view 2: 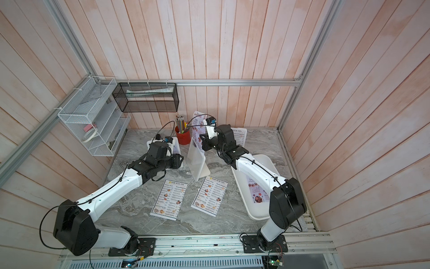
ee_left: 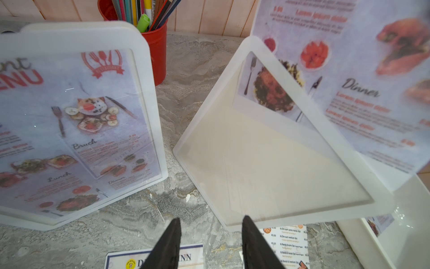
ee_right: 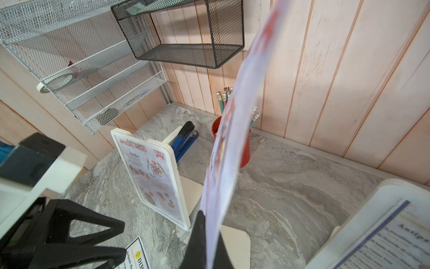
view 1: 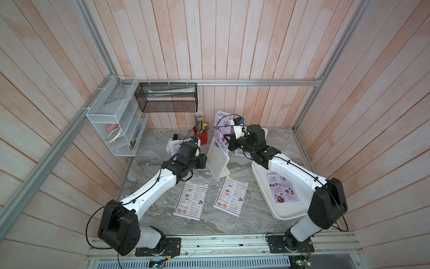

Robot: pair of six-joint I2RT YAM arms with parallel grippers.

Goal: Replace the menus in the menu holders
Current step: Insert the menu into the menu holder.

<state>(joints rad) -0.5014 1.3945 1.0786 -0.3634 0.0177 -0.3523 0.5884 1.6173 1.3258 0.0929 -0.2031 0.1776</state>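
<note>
The left arm's black joint housing (view 1: 118, 223) looms nearest, above the aluminium rail (view 1: 232, 244). Its white forearm reaches forward and inward with the wrist bent down. The left gripper (ee_left: 211, 219) hangs well above the grey marbled tabletop (view 1: 232, 223), black fingers (ee_left: 167, 244) moderately apart around an empty gap, just before the near rim of the middle holder (ee_left: 279, 163), an upright white plastic frame; whether a fingertip touches it I cannot tell.

The right arm stretches over the shallow white tray (view 1: 260, 186). The right gripper (ee_right: 210, 237) is pinched on a pale lilac paper menu sheet (view 1: 222, 125), standing tall and tilted, its lower corner showing inside the middle holder's window.

Between the arms lie a white DIM SUM INN paper sheet (view 1: 191, 200) and its twin (view 1: 231, 196), flat, with bare tabletop nearer the rail. The left holder (ee_left: 149, 93), showing a lilac menu, stands close beside the left wrist, a red pencil cup (view 1: 203, 138) behind it. The back holder (ee_right: 370, 214) stands near the wall.
</note>
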